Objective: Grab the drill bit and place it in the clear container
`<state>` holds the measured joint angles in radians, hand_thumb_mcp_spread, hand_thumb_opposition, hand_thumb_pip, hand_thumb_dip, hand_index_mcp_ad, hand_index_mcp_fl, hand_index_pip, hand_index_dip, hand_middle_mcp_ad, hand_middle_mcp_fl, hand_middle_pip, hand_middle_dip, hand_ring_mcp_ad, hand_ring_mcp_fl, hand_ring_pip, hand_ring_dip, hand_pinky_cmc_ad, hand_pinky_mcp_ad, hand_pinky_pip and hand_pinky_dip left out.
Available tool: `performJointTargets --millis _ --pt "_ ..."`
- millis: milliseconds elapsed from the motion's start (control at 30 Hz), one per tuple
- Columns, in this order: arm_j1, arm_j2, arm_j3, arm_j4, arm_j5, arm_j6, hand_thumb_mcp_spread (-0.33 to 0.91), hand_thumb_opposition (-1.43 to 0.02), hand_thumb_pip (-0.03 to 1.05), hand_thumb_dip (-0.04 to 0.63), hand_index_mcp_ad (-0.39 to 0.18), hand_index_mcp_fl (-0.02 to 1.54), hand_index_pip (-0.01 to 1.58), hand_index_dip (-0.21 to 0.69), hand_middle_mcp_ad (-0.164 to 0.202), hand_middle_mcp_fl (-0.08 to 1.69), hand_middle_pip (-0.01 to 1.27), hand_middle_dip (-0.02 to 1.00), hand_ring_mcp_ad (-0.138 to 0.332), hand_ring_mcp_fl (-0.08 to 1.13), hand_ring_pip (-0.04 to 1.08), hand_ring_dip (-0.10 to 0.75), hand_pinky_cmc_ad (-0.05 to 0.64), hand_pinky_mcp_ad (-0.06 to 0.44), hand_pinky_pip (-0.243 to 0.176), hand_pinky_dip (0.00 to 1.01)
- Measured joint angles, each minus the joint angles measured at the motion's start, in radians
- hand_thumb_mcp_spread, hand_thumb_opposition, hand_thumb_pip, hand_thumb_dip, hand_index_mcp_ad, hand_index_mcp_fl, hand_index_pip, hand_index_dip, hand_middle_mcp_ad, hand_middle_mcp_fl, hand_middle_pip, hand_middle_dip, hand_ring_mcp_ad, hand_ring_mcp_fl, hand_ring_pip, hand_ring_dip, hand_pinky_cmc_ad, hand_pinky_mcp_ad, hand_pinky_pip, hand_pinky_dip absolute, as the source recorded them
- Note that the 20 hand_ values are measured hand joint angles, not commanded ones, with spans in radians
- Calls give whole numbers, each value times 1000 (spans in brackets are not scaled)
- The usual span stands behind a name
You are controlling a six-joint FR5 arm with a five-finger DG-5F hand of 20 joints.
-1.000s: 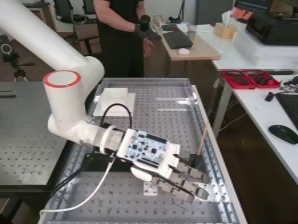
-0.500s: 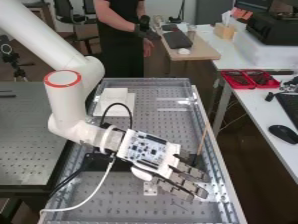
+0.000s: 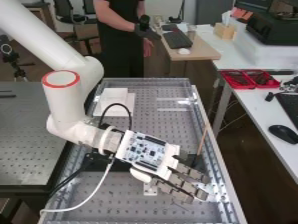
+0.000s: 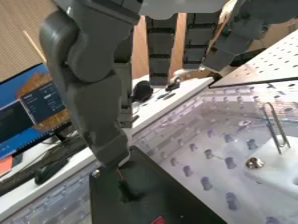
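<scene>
High view: hand [image 3: 145,151] open over the bench [image 3: 120,200], fingers straight and spread, no hold visible; likely keeping room for a pinch. Wrist view: thumb [image 4: 96,115] hangs near a thin rod [image 3: 202,141] rising from a black base [image 4: 126,192], which probably keeps it propped. Base on a black plate [image 4: 156,187]. Further out, white block [image 4: 279,167] with metal loop [image 4: 271,120]. Can't tell where drill bit or clear container is; looks pre-grasp.
</scene>
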<state>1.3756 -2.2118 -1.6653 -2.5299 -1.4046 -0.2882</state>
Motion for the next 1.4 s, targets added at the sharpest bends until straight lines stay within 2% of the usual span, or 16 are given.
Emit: performJointTargets --millis 100,300,700,900,1067,1400 --pt "0 1 1 -3 -2 -8 641 -911 503 194 -197 635 1011 155 49 257 120 227 129 108 82 68 405 120 -45 180" --pt "-1 5 -1 -5 -5 -10 611 -864 531 202 -197 592 939 122 49 251 120 227 129 105 89 75 405 120 -45 180" --pt "9 7 -8 8 0 9 578 -848 534 204 -197 592 944 108 49 244 120 227 133 96 93 75 405 120 -45 180" --pt "7 4 -5 8 6 -1 569 -848 534 204 -197 590 976 108 49 244 120 230 129 96 93 75 408 120 -45 180" --pt "6 1 -4 15 13 -6 581 -894 501 204 -197 744 1182 108 49 246 120 230 133 96 93 75 405 120 -45 180" --pt "11 -5 -2 25 17 4 581 -899 501 204 -197 759 1166 113 49 281 120 232 133 113 87 75 405 120 -42 180"
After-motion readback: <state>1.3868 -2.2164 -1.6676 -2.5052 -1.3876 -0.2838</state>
